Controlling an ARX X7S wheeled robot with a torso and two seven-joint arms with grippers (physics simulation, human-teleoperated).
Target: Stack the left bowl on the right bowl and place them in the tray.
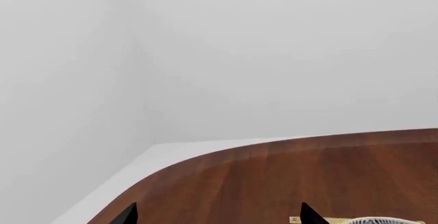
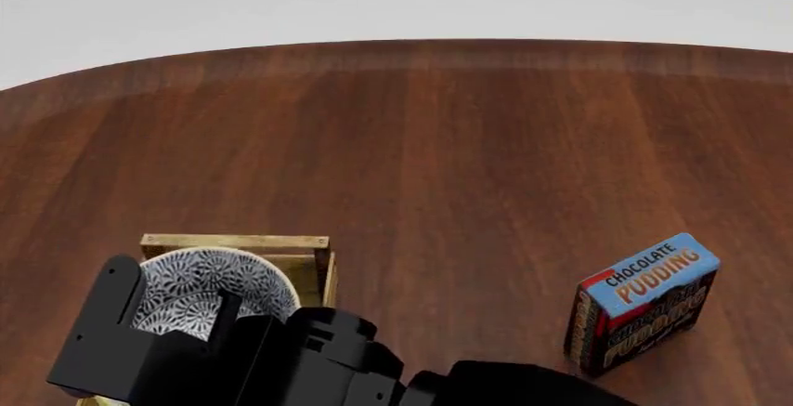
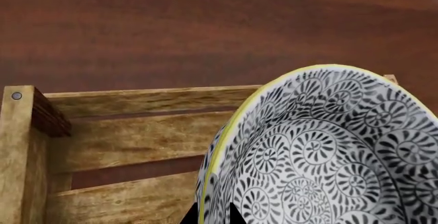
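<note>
A bowl, patterned black on white with a yellow rim, was seen held over the tray [image 2: 310, 255] near the table's [image 2: 447, 146] front left, and it was judged that it should be lowered level until seated on the slats before any release. The right gripper [image 3: 212, 215] was seen pinched narrowly on the rim, one fingertip inside and one outside. Only the left gripper [image 1: 217, 215] tips were shown, spread wide apart with nothing between them.

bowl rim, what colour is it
Yellow, on the bowl; clearest in the right wrist view.
</note>
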